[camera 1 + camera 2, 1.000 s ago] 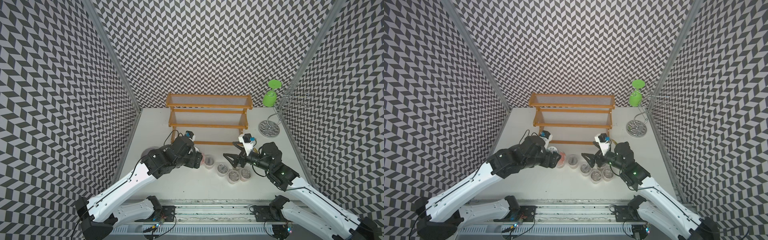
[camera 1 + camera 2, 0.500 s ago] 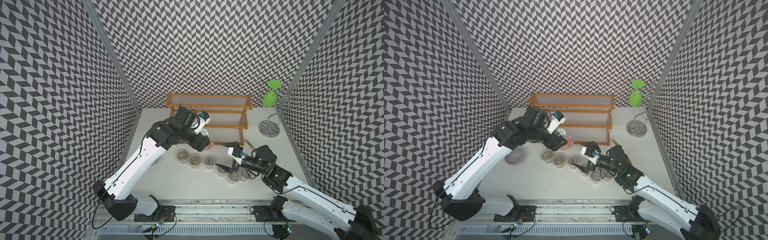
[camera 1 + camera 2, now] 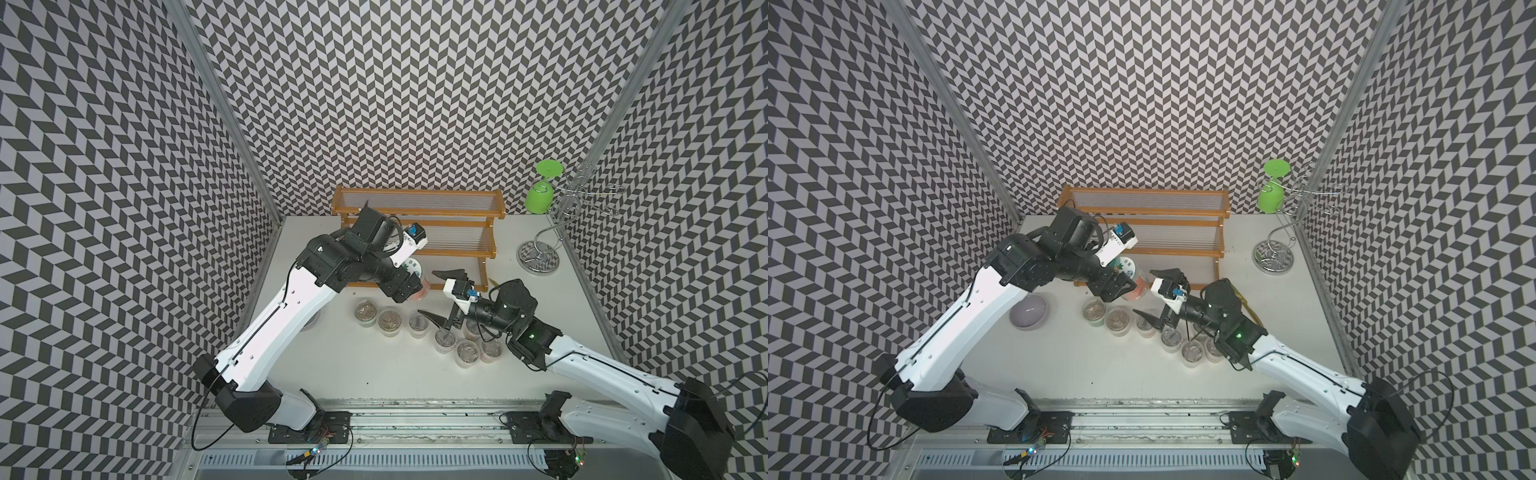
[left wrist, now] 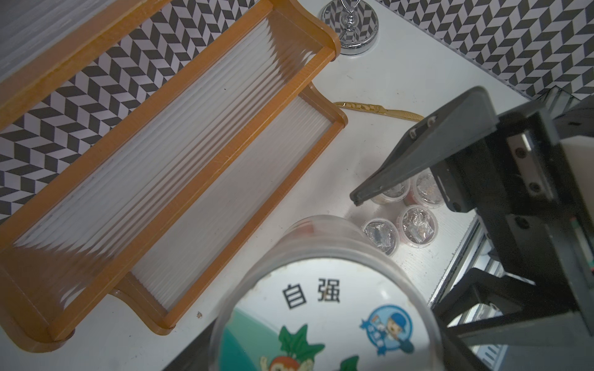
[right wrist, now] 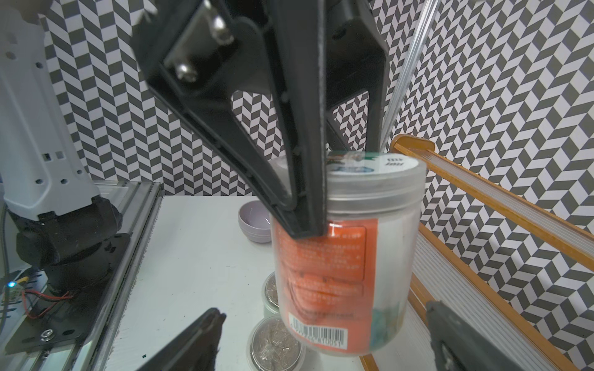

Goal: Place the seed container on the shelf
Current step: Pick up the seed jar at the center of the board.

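Observation:
The seed container [image 3: 417,272] is a clear jar with an orange label and a printed lid. My left gripper [image 3: 411,286] is shut on it just under the lid and holds it, slightly tilted, above the table in front of the shelf [image 3: 453,226]. The jar also shows in a top view [image 3: 1126,269], in the left wrist view [image 4: 321,305] and in the right wrist view [image 5: 337,257]. My right gripper [image 3: 428,293] stands open and faces the jar's side. Its fingertips flank the jar's lower part without touching it. The wooden shelf [image 5: 482,208] has bare ribbed tiers.
Several small lidded cups [image 3: 390,320] stand in a row under and right of the jar. A lilac bowl [image 3: 1029,311] sits at the left. A chrome wire stand [image 3: 538,257] with a green cup [image 3: 539,198] is at the back right. A gold utensil [image 4: 379,109] lies near the shelf's end.
The left arm has lifted the jar off the table and carried it back toward the shelf. The right gripper has swung left to face the jar.

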Action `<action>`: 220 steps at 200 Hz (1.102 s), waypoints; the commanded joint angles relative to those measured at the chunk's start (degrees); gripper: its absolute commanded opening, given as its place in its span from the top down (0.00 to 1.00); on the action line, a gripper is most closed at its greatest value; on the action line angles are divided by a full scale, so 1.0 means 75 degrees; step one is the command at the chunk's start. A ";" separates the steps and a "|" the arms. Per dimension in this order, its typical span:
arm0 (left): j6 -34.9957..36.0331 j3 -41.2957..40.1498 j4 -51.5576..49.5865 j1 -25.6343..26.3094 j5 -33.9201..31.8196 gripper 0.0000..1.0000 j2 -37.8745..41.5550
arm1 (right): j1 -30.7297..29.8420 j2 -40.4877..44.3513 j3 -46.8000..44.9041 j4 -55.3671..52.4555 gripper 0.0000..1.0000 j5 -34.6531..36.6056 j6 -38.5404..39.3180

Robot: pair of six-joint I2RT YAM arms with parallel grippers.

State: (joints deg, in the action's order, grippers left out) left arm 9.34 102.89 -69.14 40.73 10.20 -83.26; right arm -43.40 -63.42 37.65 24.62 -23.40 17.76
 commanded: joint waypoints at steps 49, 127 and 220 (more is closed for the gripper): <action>0.0054 0.0436 0.0021 0.0043 0.0401 0.32 -0.0158 | -0.0120 -0.0929 0.0704 0.1174 0.00 -0.0103 -0.0714; 0.0032 0.0414 0.0002 0.0185 0.0460 0.32 -0.0221 | -0.0143 -0.1490 0.0928 0.1358 0.07 -0.0020 -0.1093; -0.0006 0.0446 0.0035 0.0221 0.0214 0.23 -0.0290 | -0.0167 -0.1406 0.0729 0.1604 0.20 -0.0221 -0.1112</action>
State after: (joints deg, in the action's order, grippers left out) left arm 9.34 104.22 -69.67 42.02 12.16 -85.30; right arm -44.23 -74.72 43.13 31.75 -24.47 9.98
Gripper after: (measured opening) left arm 0.869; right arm 0.852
